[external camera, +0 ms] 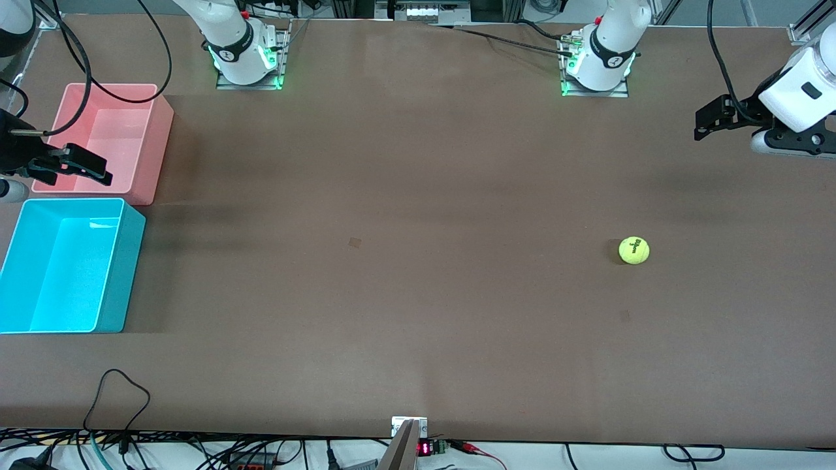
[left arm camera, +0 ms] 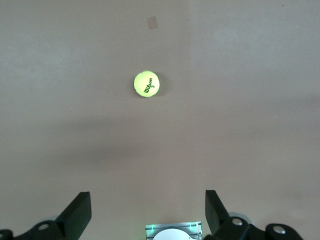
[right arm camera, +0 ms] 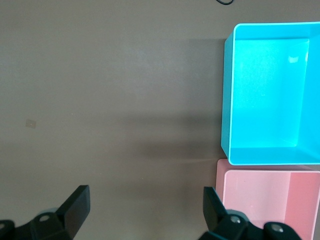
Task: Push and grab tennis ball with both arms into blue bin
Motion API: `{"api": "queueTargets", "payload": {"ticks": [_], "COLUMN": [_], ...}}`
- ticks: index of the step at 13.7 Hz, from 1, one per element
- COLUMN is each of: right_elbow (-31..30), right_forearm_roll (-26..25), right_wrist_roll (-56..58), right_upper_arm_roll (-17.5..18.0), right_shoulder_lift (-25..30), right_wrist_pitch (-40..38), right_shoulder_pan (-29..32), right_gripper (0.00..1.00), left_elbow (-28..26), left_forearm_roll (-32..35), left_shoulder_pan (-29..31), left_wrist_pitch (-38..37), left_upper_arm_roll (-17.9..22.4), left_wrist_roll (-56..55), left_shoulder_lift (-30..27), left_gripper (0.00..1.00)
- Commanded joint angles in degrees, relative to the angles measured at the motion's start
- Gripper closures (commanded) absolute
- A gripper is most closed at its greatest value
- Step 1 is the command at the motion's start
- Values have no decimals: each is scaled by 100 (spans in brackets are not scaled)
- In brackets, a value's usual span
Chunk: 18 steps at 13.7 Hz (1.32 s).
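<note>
Left gripper (left arm camera: pixel 145 212): fingers spread wide and holding nothing, up in the air over bare table at the left arm's end; seen in the front view at (external camera: pixel 708 121).
Right gripper (right arm camera: pixel 145 210): fingers spread wide and holding nothing, up over the pink bin's edge; seen in the front view at (external camera: pixel 85 166).
Tennis ball (external camera: pixel 634 250): yellow-green with dark lettering, resting alone on the table toward the left arm's end, well apart from both grippers and both bins.
Blue bin (external camera: pixel 121 274): at the right arm's end, nothing inside it.
Pink bin (external camera: pixel 160 140): just beside the blue bin, farther from the front camera.
Table (external camera: pixel 418 294): brown, matte surface.
</note>
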<state>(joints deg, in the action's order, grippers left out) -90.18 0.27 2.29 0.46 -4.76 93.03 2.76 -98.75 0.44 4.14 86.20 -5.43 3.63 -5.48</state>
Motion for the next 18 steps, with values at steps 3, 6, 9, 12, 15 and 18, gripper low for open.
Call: {"api": "queueTargets", "payload": {"ticks": [3, 6, 9, 12, 15, 18], "right_elbow": [-70, -61, -52, -52, -43, -52], "right_forearm_roll": [-1, 52, 61, 96, 96, 87], "right_wrist_roll": [87, 79, -1, -9, -9, 43], "right_upper_arm_roll": [-2, -11, -11, -11, -11, 7], "right_shoulder_lift": [72, 28, -16, -86, -156, -253], "right_wrist_pitch": [22, 31, 22, 14, 13, 5], "right_shoulder_pan": [14, 49, 85, 146, 137, 102], "right_gripper": [0, 0, 0, 0, 0, 0], "left_elbow": [22, 22, 22, 22, 75, 417], "left_forearm_roll": [140, 140, 140, 132, 62, 70], "left_shoulder_pan": [26, 17, 17, 25, 43, -10], "left_wrist_pitch": [-7, -50, -86, -296, -516, -534], "left_upper_arm_roll": [-63, -64, -72, -55, -55, -55], "left_wrist_roll": [41, -20, -29, -38, -12, 24], "left_shoulder_lift": [-23, 3, 21, 73, 161, 547], "left_gripper": [0, 0, 0, 0, 0, 0]}}
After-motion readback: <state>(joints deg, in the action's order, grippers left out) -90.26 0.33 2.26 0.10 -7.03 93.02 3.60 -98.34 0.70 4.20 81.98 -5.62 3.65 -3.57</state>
